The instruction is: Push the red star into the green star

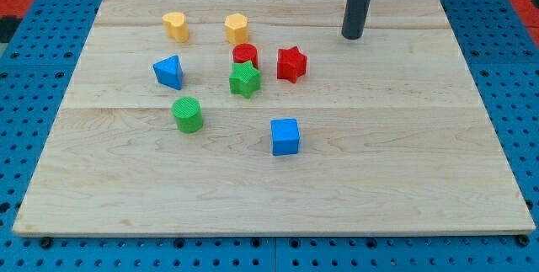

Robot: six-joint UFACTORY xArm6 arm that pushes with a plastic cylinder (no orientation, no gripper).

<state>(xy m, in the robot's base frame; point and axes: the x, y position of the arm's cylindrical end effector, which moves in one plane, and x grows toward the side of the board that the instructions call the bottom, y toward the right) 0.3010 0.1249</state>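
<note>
The red star (291, 63) sits on the wooden board a little right of the green star (244, 79), with a small gap between them. A red cylinder (245, 54) touches the green star's upper edge. My tip (352, 35) rests on the board toward the view's top right, up and to the right of the red star and apart from it.
Two yellow blocks (176, 25) (237, 28) stand near the view's top. A blue triangular block (168, 72) is at the left, a green cylinder (188, 114) below it, a blue cube (285, 136) toward the bottom centre. The board's edge (269, 234) drops to blue pegboard.
</note>
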